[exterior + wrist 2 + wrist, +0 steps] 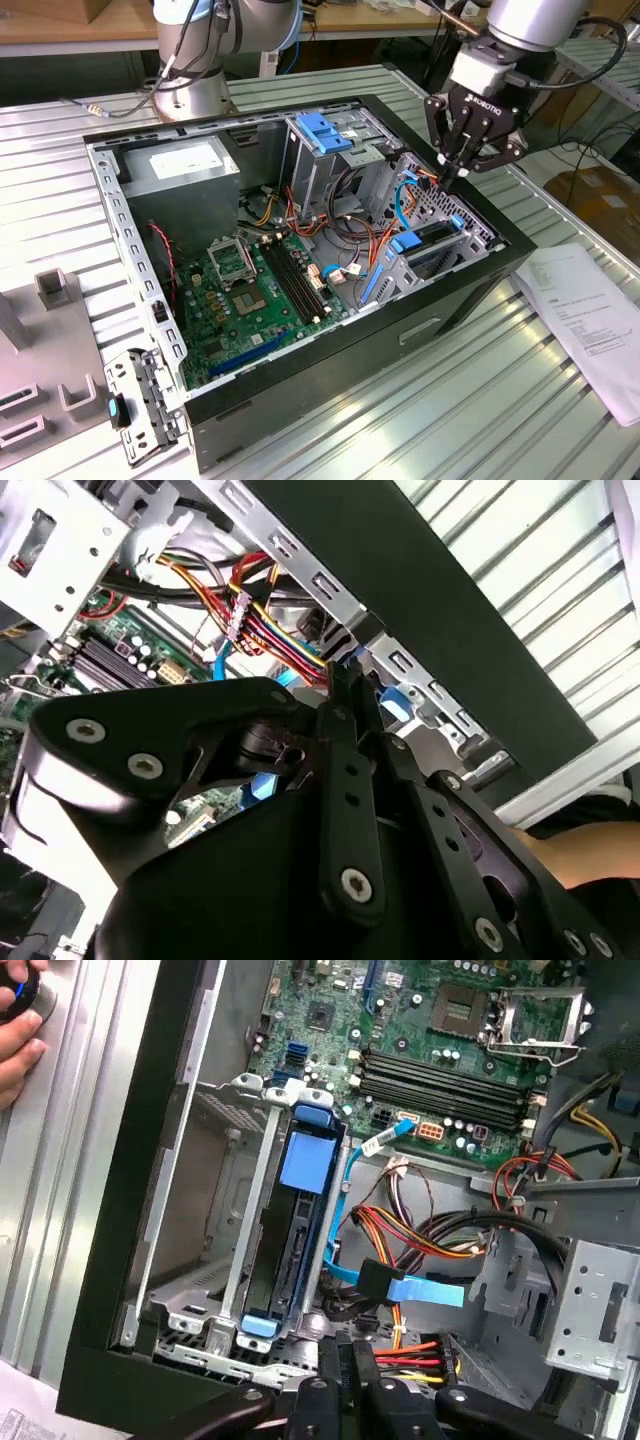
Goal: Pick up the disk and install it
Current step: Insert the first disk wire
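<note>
Exterior view first: my fingers are pinched together with something thin between them, hanging just above the drive bay at the open computer case's corner. I see the disk already seated edge-up in that bay, blue rails showing. Inside the case lie the motherboard, cable bundles and the grey power-supply box.

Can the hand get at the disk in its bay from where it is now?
Probably yes. The hand hangs just above the open case, and the disk stands upright in its bay with its top edge bare. The loose cables lie beside it, not over it.
</note>
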